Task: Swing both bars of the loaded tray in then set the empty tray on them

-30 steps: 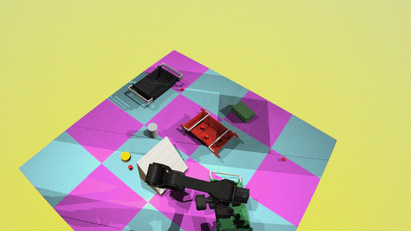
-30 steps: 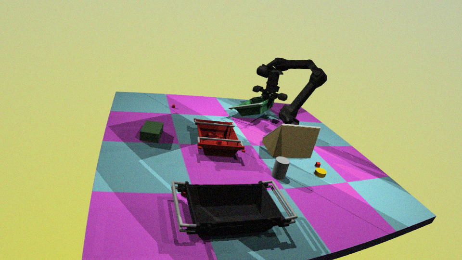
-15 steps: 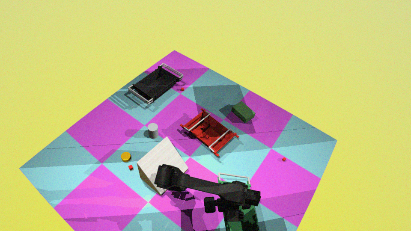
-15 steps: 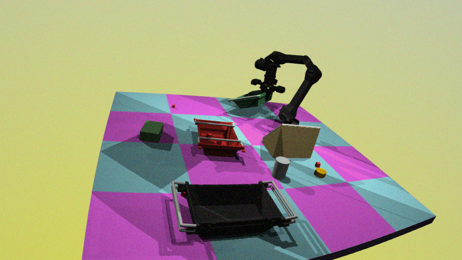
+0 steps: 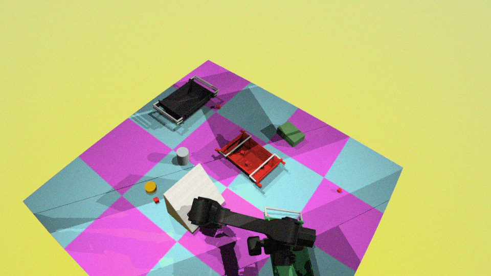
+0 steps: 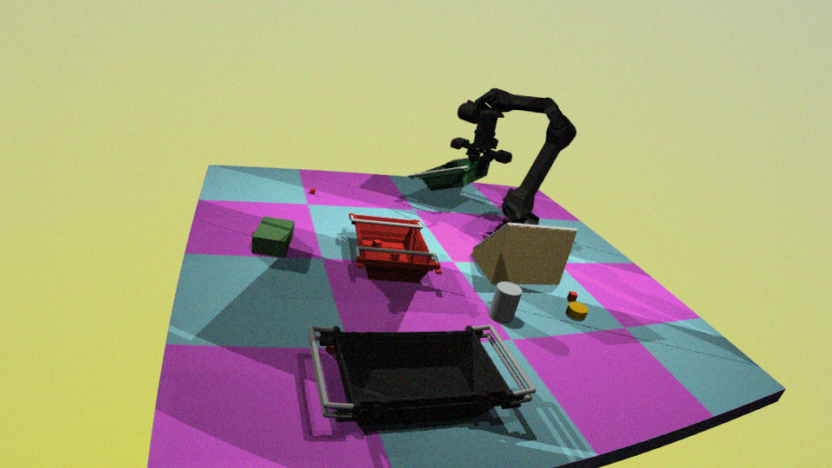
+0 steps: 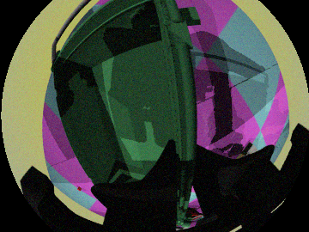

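Note:
The loaded red tray point(image 5: 257, 153) point(image 6: 395, 272) stands mid-table with small red blocks point(image 5: 247, 163) point(image 6: 377, 243) inside. Both its wire bars lie across its top, one bar point(image 5: 238, 145) point(image 6: 395, 251) near one end and the other bar point(image 5: 263, 166) point(image 6: 386, 222) near the other end. My gripper point(image 6: 477, 160) point(image 7: 176, 143) is shut on one long side wall of the empty green tray point(image 5: 306, 260) point(image 6: 447, 178) point(image 7: 137, 94). The green tray is off the table and tilted. In the top view the arm hides my fingertips and part of that tray.
A black tray point(image 5: 186, 99) point(image 6: 430, 410) with its bars out stands at the far corner. A pale wedge point(image 5: 192, 187) point(image 6: 529, 256) lies near the arm's base. A grey cylinder point(image 5: 182, 156) point(image 6: 505, 302), a yellow disc point(image 5: 150, 187) point(image 6: 576, 310) and a green block point(image 5: 291, 133) point(image 6: 272, 237) stand around the red tray.

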Action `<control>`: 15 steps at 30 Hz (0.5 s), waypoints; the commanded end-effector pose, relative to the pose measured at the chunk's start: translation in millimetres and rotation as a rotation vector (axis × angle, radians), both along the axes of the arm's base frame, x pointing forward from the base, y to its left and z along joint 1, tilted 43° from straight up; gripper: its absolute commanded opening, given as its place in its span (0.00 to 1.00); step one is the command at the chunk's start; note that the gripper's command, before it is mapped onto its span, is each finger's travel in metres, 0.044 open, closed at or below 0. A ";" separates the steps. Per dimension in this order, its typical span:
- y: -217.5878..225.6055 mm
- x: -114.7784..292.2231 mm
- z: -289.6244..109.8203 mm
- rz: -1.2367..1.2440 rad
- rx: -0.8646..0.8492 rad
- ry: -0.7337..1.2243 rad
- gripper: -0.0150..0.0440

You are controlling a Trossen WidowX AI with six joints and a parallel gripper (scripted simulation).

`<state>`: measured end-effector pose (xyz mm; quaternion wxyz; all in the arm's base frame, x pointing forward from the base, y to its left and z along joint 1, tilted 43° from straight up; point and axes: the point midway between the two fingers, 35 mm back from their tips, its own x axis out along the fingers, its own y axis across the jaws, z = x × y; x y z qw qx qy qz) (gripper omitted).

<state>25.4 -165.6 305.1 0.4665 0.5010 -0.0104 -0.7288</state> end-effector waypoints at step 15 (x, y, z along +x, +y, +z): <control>-1.6 4.8 1.5 0.015 0.004 -0.006 0.25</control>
